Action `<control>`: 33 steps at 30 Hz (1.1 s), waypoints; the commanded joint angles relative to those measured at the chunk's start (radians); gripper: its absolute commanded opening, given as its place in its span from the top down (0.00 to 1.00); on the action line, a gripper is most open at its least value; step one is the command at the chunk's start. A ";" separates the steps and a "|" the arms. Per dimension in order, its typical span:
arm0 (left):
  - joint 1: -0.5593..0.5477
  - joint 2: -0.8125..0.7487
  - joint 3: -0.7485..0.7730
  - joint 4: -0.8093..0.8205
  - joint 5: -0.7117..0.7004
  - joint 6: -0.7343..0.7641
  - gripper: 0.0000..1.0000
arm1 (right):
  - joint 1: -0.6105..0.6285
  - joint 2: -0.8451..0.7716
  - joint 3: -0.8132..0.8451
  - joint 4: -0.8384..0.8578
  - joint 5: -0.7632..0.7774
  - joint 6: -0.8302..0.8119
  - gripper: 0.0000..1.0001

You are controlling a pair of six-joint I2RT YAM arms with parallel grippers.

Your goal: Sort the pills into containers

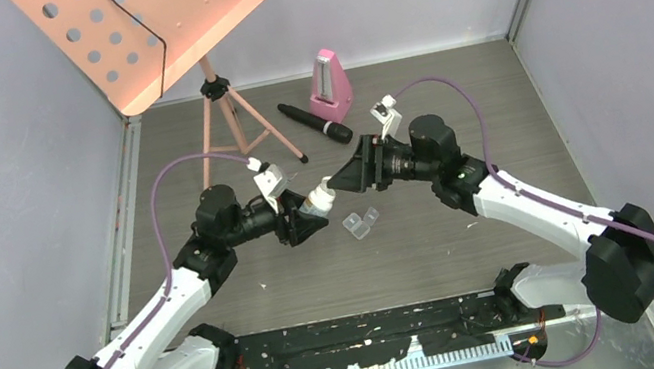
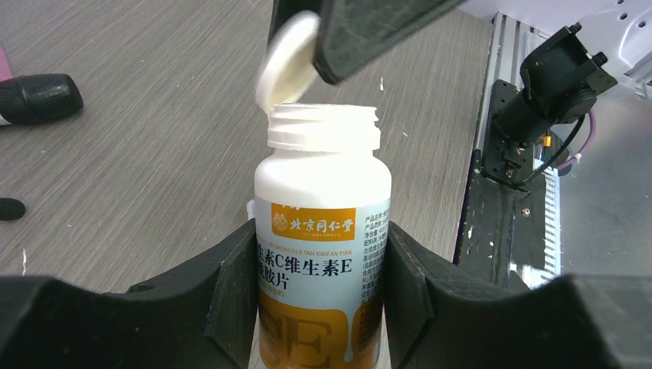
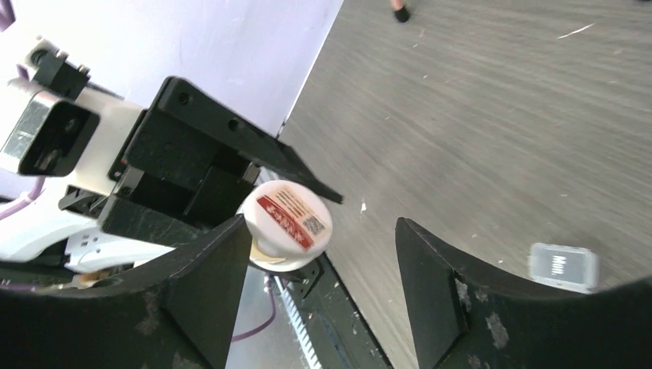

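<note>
Grey tabletop (image 1: 398, 263), walls (image 1: 1, 201) well off; left tool (image 2: 319, 246) tight around bottle (image 2: 323, 177), right tool (image 3: 323, 231) wide beside cap (image 2: 284, 65), pill box (image 1: 360, 223) near.

A grey, wood-grained counter (image 1: 416, 250) carries only a few things. Near its middle lies a small clear pill box (image 1: 360, 223) of two joined compartments, well apart from everything else on the surface. Toward the far edge a pink metronome (image 1: 330, 88) stands upright, a black microphone (image 1: 314, 123) lies flat just beside it on the left, and a music stand (image 1: 215, 87) plants its pink tripod legs nearer the far left corner.
</note>
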 commanded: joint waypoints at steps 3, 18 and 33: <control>0.001 -0.026 0.021 0.057 0.042 0.007 1.00 | -0.036 -0.022 -0.042 0.088 0.075 0.047 0.28; 0.001 -0.015 0.015 0.099 0.038 -0.019 1.00 | -0.022 0.038 0.020 0.183 -0.011 0.089 0.45; 0.001 -0.007 0.006 0.104 0.056 -0.029 1.00 | 0.014 0.107 0.070 0.366 -0.118 0.126 0.93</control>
